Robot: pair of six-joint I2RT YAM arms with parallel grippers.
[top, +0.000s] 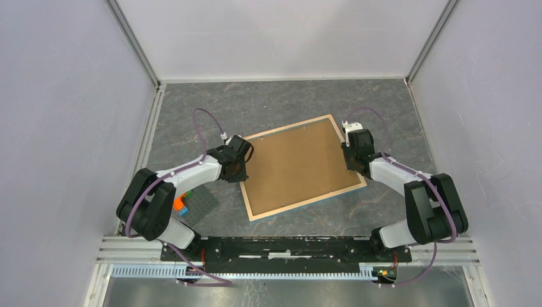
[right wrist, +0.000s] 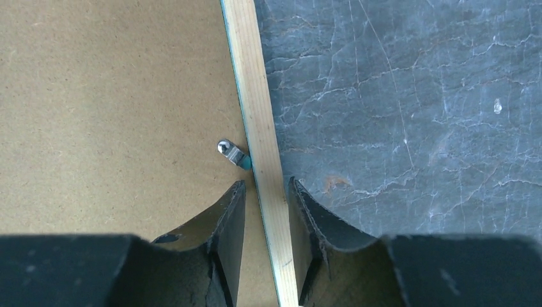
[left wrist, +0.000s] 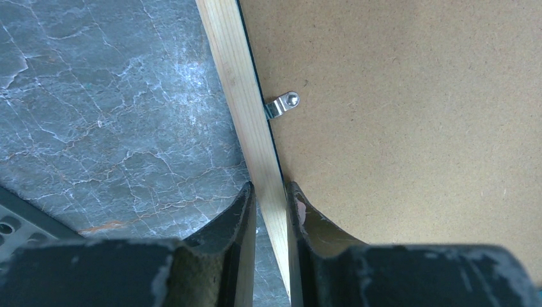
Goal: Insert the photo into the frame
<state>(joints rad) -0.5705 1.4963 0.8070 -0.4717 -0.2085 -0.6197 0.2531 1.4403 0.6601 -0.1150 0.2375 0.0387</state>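
Fingers (left wrist: 241,217) of the left tool (left wrist: 270,192) stand one on each side of a light wood rail of the frame (left wrist: 238,77), both touching it, so the tool is pinched onto that rail. Just above the fingertips in the left wrist view, a small metal clip (left wrist: 283,104) reaches from the rail onto the brown backing board (left wrist: 415,128), which fills the right side of that view. Grey marbled table (left wrist: 115,109) fills the left side.

The right tool (right wrist: 267,185) straddles the opposite rail in the same way. A thin strip of board shows between the picture-left finger (right wrist: 233,217) and the wood, and I cannot tell whether this tool truly grips or only brackets the rail. A second clip (right wrist: 231,151) sits just above and left of that finger, with a line of blue showing along the rail's inner edge.

From the top camera, the frame lies back-up near the middle of the table, turned at an angle. Its wooden border surrounds the board, and a blue edge shows along its lower right side. The two tools meet it at its left and right sides. In the lower left, beside the left arm's base, an orange brick (top: 178,203) and a blue brick (top: 183,210) rest against a dark grey studded plate (top: 199,203).
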